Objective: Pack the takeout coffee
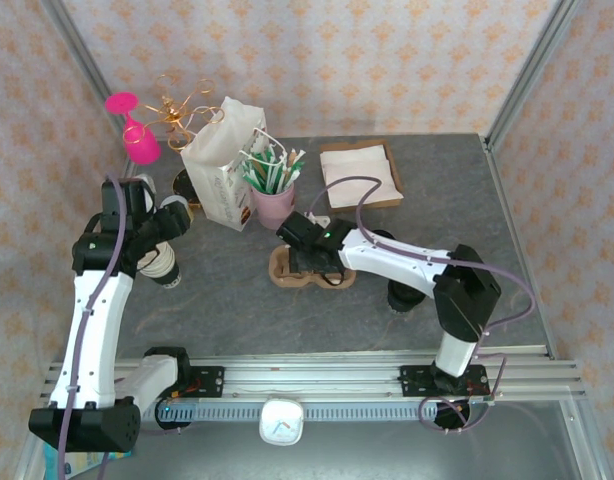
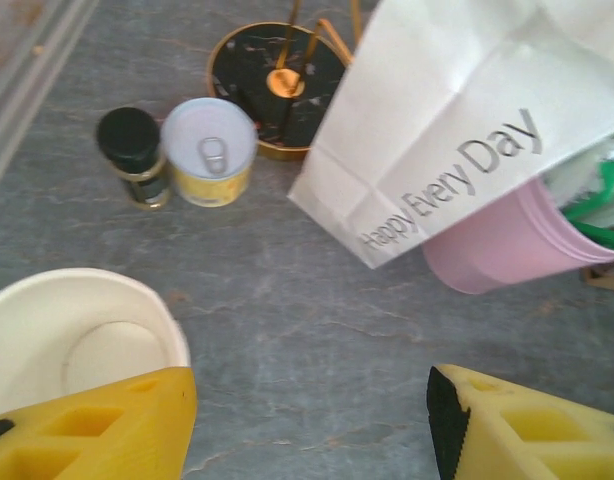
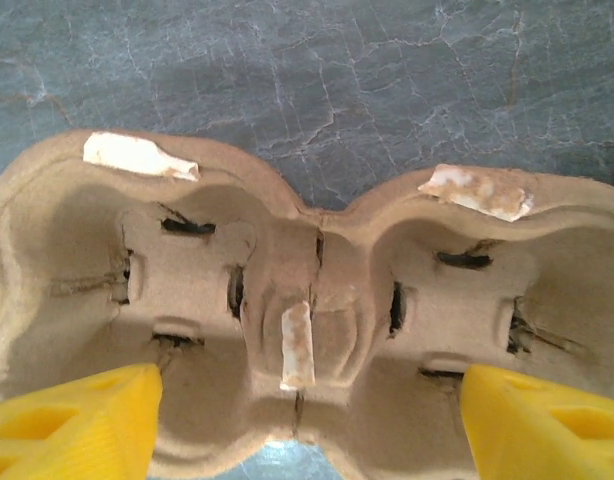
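Takeout coffee [image 1: 399, 294] looks to be the black-lidded round shape on the bench [image 1: 237, 320], right of the cardboard carrier [image 3: 307, 270] and tucked under the right arm's forearm; it is partly hidden, so the ID is a judgement. Main risk: the forearm passes right over it, so any low sweep or elbow drop could clip the lid and tip the cup. Second risk: the right hand [image 3: 307, 400] hangs over the carrier with fingers wide, one at each outer well, holding nothing. If it closes there it could pinch soft pulp and drag or buckle the carrier instead of fetching the cup. Both wells are empty, so packing is not started. Third risk: the left hand [image 2: 312, 400] is also wide and empty, with bare bench between its fingers and a lidless cream cup [image 2: 77, 340] touching or just outside its left finger, so a wrong-cup grab is plausible. The white paper bag [image 2: 457, 130] is near and easy to snag. Relative to the hands, the coffee sits behind the right hand, back toward that arm's elbow, near but not between the fingers. It is well apart from the left hand, with the carrier between.
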Controlling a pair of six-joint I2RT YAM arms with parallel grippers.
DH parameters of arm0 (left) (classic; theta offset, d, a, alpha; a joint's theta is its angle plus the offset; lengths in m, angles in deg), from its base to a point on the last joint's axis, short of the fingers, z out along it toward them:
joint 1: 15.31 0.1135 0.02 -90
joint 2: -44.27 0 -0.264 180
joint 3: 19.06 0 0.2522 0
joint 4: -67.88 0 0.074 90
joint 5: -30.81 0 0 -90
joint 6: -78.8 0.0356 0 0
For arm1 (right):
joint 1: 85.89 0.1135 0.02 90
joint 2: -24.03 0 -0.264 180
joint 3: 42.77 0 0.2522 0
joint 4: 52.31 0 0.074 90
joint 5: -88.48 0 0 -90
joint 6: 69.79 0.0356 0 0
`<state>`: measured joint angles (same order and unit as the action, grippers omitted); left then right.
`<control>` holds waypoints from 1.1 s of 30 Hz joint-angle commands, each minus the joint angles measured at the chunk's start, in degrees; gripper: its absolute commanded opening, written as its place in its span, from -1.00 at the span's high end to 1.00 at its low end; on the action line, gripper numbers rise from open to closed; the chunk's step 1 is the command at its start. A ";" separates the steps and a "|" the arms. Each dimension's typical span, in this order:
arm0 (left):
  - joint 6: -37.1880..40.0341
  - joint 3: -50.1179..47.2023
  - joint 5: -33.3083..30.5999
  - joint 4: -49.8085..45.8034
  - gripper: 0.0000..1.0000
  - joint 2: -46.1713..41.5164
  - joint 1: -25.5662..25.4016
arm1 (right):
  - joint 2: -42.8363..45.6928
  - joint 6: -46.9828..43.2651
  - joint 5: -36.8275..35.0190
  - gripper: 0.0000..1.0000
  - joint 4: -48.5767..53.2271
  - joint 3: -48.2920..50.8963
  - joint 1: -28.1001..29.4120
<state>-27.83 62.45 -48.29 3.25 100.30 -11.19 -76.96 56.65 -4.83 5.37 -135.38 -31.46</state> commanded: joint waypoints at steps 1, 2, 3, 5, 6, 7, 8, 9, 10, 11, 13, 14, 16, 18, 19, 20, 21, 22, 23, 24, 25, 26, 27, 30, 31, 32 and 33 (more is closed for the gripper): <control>-1.46 -1.89 7.05 4.33 -0.33 -1.34 0.27 | -1.86 2.11 -3.02 -0.50 -1.36 0.27 0.05; -1.52 -2.21 7.83 4.84 -0.32 -1.27 0.28 | -2.40 2.45 -3.25 -0.47 -1.32 0.19 0.06; -1.70 -2.41 8.61 5.07 -0.32 -1.04 0.29 | -2.84 2.89 -3.90 -0.43 -1.14 0.09 0.01; -1.75 -2.69 9.64 5.31 -0.33 -0.57 0.34 | -3.57 3.10 -3.73 -0.33 -1.50 0.31 0.05; -1.75 -2.79 9.70 5.47 -0.32 -0.57 0.28 | -3.98 3.19 -3.72 -0.31 -1.75 0.45 0.04; -1.90 -2.96 9.51 5.75 -0.32 -0.72 0.28 | -4.46 3.20 -3.63 -0.28 -2.05 0.53 0.06; -1.98 -3.07 9.48 6.15 -0.32 -0.90 0.27 | -4.91 3.19 -3.62 -0.26 -2.17 0.46 0.06; -2.09 -3.33 9.62 6.64 -0.33 -1.08 0.27 | -5.37 3.21 -3.68 -0.24 -2.25 0.29 -0.04; -2.10 -3.50 9.91 6.94 -0.33 -1.19 0.27 | -5.83 3.23 -3.71 -0.21 -2.31 0.11 -0.15; -2.09 -3.45 10.06 7.05 -0.33 -1.19 0.27 | -6.19 3.15 -3.72 -0.19 -2.39 -0.03 -0.13; -2.34 -3.42 10.39 7.22 -0.33 -1.09 0.27 | -6.92 2.73 -4.06 -0.09 -2.85 -0.30 -0.21; -2.38 -3.63 10.64 7.48 -0.33 -1.16 0.27 | -7.27 2.50 -4.20 -0.09 -2.81 -0.40 -0.27; -2.61 -3.93 10.77 7.72 -0.33 -1.19 0.28 | -7.90 1.81 -3.82 -0.05 -2.61 -0.82 -0.97; -2.54 -3.97 10.92 7.73 -0.33 -1.19 0.27 | -8.00 0.73 -3.77 0.02 -2.87 -0.86 -1.47; -2.58 -4.02 10.67 7.76 -0.33 -1.19 0.27 | -7.92 0.17 -4.02 0.07 -3.03 -1.04 -1.76; -2.66 -4.11 10.48 7.83 -0.33 -1.27 0.28 | -7.91 -0.59 -4.15 0.09 -3.20 -1.19 -1.98; -2.71 -4.25 10.73 8.09 -0.33 -1.27 0.27 | -7.95 -1.42 -4.24 0.10 -3.47 -1.30 -2.21; -2.75 -4.24 10.94 8.09 -0.33 -1.27 0.27 | -8.16 -2.36 -4.12 0.10 -3.66 -1.56 -2.47; -2.96 -4.27 11.09 8.36 -0.33 -1.19 0.27 | -8.51 -3.19 -4.02 0.11 -3.69 -1.91 -2.73; -3.10 -4.45 11.24 8.58 -0.33 -1.10 0.27 | -8.90 -4.22 -4.07 0.12 -3.38 -2.32 -3.16; -3.19 -4.37 11.23 8.68 -0.33 -0.98 0.27 | -9.28 -5.65 -3.98 0.13 -3.15 -2.79 -3.60; -3.32 -4.27 11.30 8.67 -0.33 -0.93 0.28 | -9.41 -6.79 -4.13 0.14 -3.08 -2.97 -3.95; -3.41 -4.37 11.62 8.81 -0.33 -0.86 0.33 | -9.41 -8.14 -4.33 0.14 -3.12 -3.21 -4.40; -3.67 -4.60 11.62 9.14 -0.33 -0.75 0.27 | -9.30 -13.54 -3.28 0.15 -4.59 -4.13 -5.62; -3.81 -4.64 11.85 9.30 -0.33 -0.67 0.27 | -9.67 -15.19 -2.58 0.14 -4.55 -4.77 -6.07; -3.92 -4.70 12.02 9.52 -0.33 -0.66 0.32 | -10.10 -16.41 -2.36 0.14 -4.27 -5.51 -6.25; -4.16 -4.75 12.24 9.71 -0.33 -0.59 0.32 | -10.72 -17.04 -2.47 0.15 -3.75 -6.15 -6.65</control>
<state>-30.89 58.58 -37.17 10.73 99.76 -11.19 -86.01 45.37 -6.07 1.13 -138.73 -37.21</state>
